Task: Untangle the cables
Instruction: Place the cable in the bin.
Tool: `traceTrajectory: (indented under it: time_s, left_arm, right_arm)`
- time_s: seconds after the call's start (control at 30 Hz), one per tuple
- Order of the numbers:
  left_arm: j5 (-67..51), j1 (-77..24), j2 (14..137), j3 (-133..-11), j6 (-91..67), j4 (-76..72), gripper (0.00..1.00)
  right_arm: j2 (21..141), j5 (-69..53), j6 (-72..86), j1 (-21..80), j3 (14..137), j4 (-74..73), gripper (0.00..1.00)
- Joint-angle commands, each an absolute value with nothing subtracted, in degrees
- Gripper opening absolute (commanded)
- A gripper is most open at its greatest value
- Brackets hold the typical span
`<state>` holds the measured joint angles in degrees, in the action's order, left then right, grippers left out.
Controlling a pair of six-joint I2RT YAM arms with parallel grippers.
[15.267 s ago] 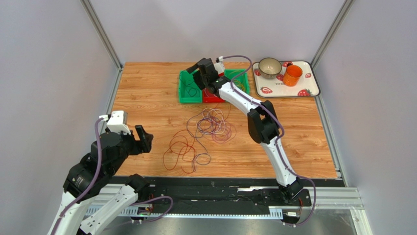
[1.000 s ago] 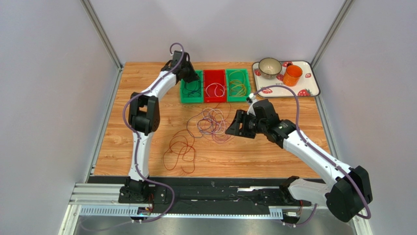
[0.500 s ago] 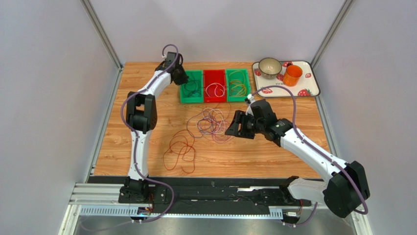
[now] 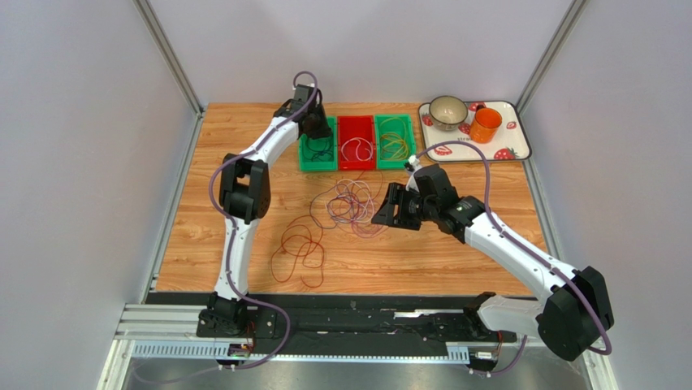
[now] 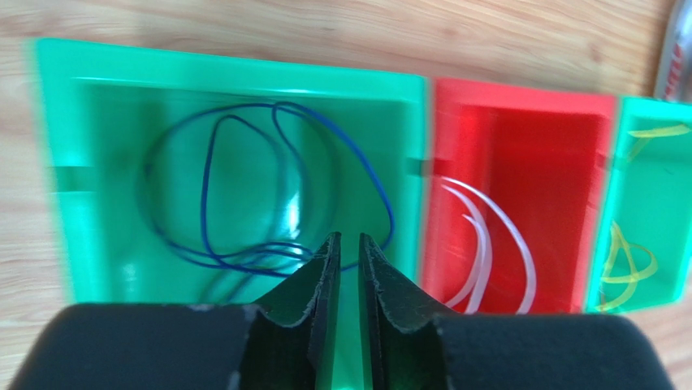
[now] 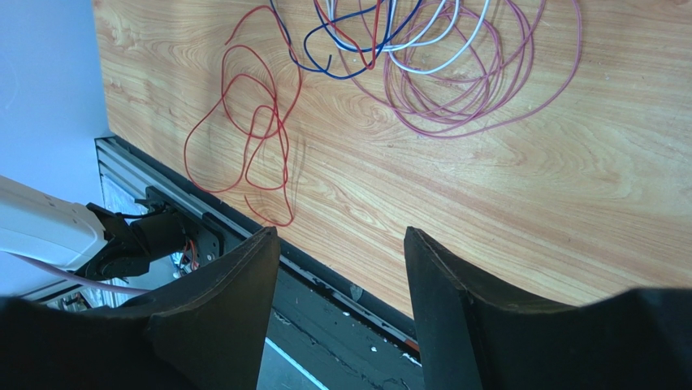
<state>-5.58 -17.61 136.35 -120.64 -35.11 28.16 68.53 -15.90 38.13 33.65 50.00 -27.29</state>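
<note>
Nearest, red cable point(image 4: 296, 248) loops lie loose on the desk point(image 4: 487, 268) at 7 o'clock of the main tangle point(image 4: 353, 203); right tool point(image 6: 341, 244), spread wide & empty, has crept closer from 3 o'clock; far, at 12, left tool point(image 5: 348, 240) is back over the left green bin point(image 5: 227, 65), tips just parting, nothing pinched; blue cable point(image 5: 244, 195) lies inside, so prob. one more sorted; tangle next.
</note>
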Motion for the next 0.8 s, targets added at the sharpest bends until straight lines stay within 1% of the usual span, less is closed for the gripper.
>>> traceTrajectory:
  time_s: [0.0, 0.23, 0.27, 0.33, 0.37, 0.43, 0.57, 0.6, 0.77]
  left_arm:
    - [-7.3, -19.2, 135.5, -124.3, -32.8, 28.2, 0.25]
    - [-3.7, -19.2, 129.7, -123.9, -33.5, 32.2, 0.29]
    - [-3.6, -19.2, 129.1, -123.9, -33.3, 32.5, 0.32]
    - [-3.4, -19.2, 127.5, -124.1, -33.2, 34.3, 0.33]
    - [-3.3, -19.2, 126.8, -124.2, -33.1, 35.5, 0.36]
    - [-3.4, -19.2, 124.9, -123.7, -33.0, 36.1, 0.38]
    - [-5.0, -19.3, 120.7, -119.4, -31.8, 37.1, 0.47]
    - [-5.2, -19.3, 118.6, -118.3, -31.7, 37.4, 0.47]
    - [-5.2, -19.6, 110.7, -106.1, -31.5, 35.5, 0.54]
  right_arm:
    - [66.6, -14.6, 38.7, 34.2, 52.4, -26.9, 0.62]
    - [64.9, -14.4, 38.9, 34.4, 52.1, -27.5, 0.62]
    - [64.7, -14.3, 38.9, 34.4, 52.1, -27.5, 0.62]
    - [64.6, -14.3, 38.9, 34.5, 52.2, -27.5, 0.62]
    - [64.5, -14.2, 38.9, 34.5, 52.3, -27.5, 0.62]
    - [64.5, -14.2, 38.9, 34.7, 52.6, -27.4, 0.62]
    - [64.6, -13.7, 38.9, 35.2, 53.1, -27.6, 0.62]
    - [64.7, -13.5, 39.0, 35.3, 53.1, -27.5, 0.62]
    - [66.4, -12.9, 38.7, 35.9, 53.5, -27.2, 0.62]
